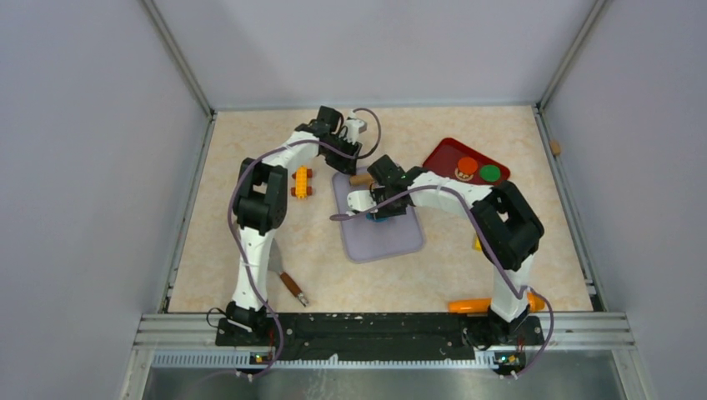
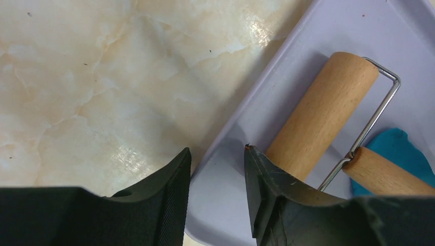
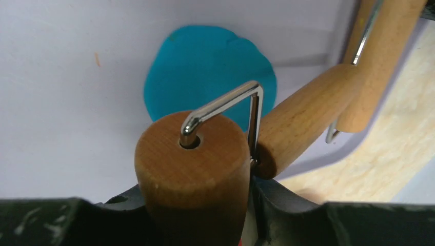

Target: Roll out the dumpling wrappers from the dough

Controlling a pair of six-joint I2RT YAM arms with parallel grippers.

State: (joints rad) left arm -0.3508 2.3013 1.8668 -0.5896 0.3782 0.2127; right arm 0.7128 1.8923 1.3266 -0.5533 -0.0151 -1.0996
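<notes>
The dough (image 3: 210, 72) is a flattened teal-blue patch on the lavender mat (image 1: 392, 237); in the top view only a sliver of it (image 1: 379, 218) shows under the right gripper. My right gripper (image 3: 192, 192) is shut on one wooden drum (image 3: 192, 159) of the tan roller, just above the dough. The roller's handle (image 3: 308, 120) and second drum (image 3: 379, 51) reach toward the mat's far edge. My left gripper (image 2: 216, 151) is open, its fingers either side of the mat's far-left rim, beside that drum (image 2: 320, 115). No round wrappers show.
A red tray (image 1: 442, 154) with an orange and a green disc sits at the back right. A yellow-orange toy (image 1: 302, 183) lies left of the mat. A brown-handled tool (image 1: 292, 286) and an orange object (image 1: 471, 306) lie near the front edge.
</notes>
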